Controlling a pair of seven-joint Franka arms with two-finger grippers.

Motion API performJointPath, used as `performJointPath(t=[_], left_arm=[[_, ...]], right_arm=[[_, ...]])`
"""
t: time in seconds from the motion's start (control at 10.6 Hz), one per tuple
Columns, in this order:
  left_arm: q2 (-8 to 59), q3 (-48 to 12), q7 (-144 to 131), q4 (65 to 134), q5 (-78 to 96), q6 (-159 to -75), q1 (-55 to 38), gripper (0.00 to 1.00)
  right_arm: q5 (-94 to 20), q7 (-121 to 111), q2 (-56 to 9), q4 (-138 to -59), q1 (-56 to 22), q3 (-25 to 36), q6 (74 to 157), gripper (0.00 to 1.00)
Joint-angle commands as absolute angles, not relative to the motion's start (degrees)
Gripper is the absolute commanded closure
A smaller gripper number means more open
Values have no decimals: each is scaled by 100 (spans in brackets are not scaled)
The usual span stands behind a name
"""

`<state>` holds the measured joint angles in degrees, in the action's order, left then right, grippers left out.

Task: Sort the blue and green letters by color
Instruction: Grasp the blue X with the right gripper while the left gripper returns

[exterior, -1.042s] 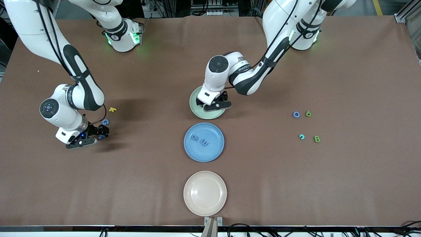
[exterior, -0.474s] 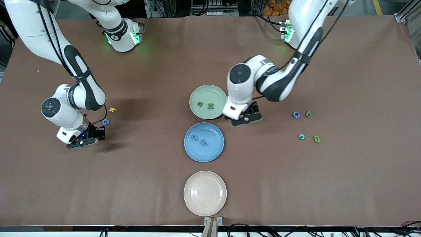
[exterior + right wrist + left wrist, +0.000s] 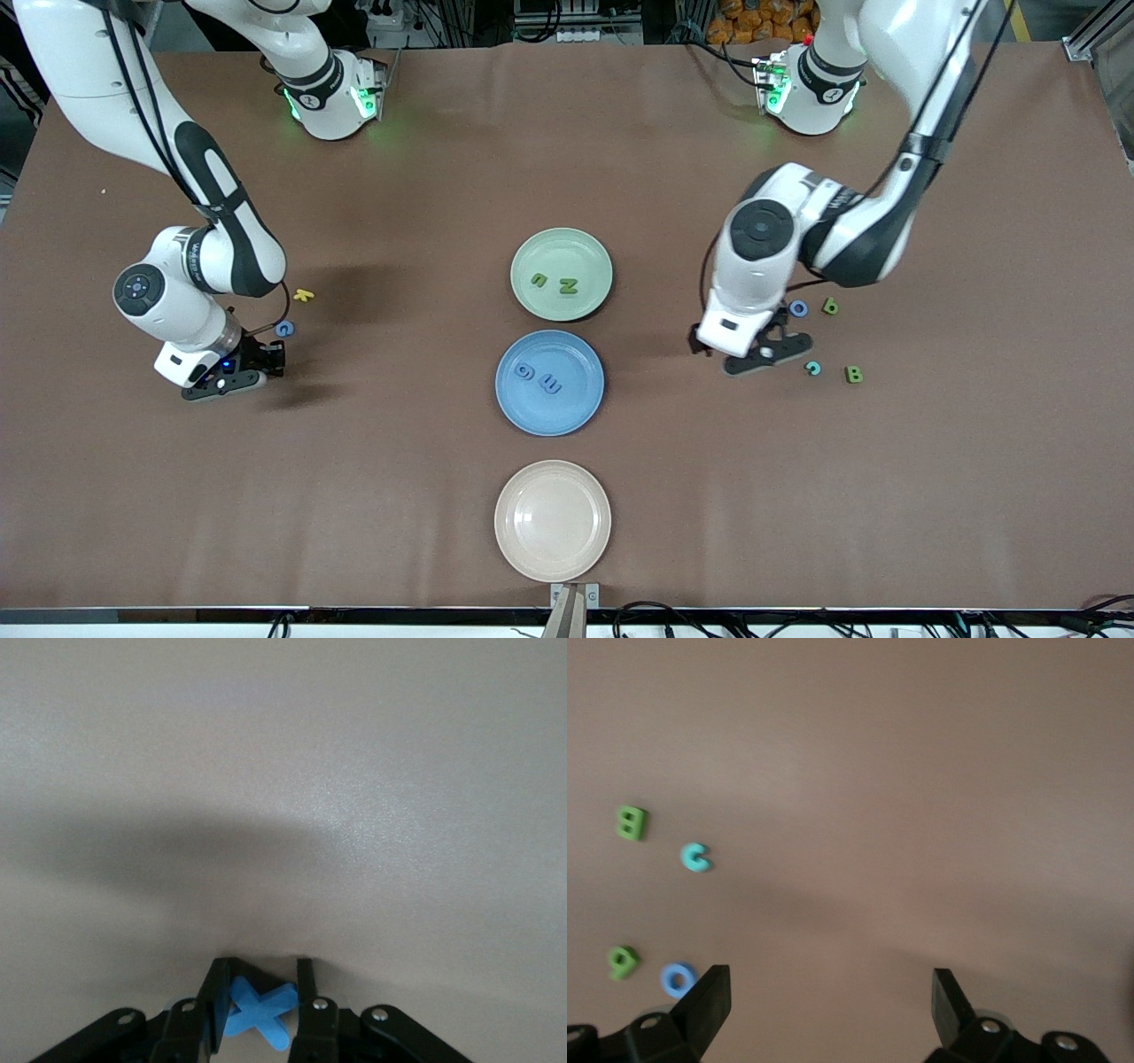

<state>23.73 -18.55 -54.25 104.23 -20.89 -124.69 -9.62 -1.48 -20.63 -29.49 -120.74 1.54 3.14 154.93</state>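
My right gripper point(image 3: 268, 361) point(image 3: 263, 967) is low over the table at the right arm's end, shut on a blue letter x point(image 3: 261, 1012). A blue G point(image 3: 284, 329) lies just beside it. The green plate point(image 3: 567, 248) holds a green u point(image 3: 539, 279) and N point(image 3: 568, 285). On the blue plate point(image 3: 578, 359) lie a blue g point(image 3: 524, 372) and E point(image 3: 550, 385). My left gripper point(image 3: 760, 347) point(image 3: 830, 1001) hangs open and empty over bare table next to a green b point(image 3: 830, 307) point(image 3: 622, 961) and a green B point(image 3: 854, 375) point(image 3: 631, 823).
A pale blue ring-shaped letter point(image 3: 798, 308) point(image 3: 679, 979) and a teal c point(image 3: 812, 368) point(image 3: 696, 858) lie among the green letters. A small yellow letter point(image 3: 304, 295) sits near the G. A cream plate point(image 3: 552, 520) stands nearest the front camera, in line with the other two plates.
The left arm has swung from over the green plate toward its own end of the table, still open. The right gripper has shut on the blue x.
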Motion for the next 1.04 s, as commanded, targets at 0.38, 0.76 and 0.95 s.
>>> performJointPath(t=[0.38,0.76,0.95], left_arm=[[2215,-1986,-4527,11565,-1855,-13769,359,0],[2373,-1978,-4352,11830,-1846,-14414,650,0],[2487,-1986,-3713,11804,-1854,-14458,1061,0]], right_arm=[[-105,-2030,-2927,-12067,193,264,15469,96],[-149,-2004,-2918,-11997,193,264,15373,96],[-158,-1891,-2892,-11884,193,264,15180,96]])
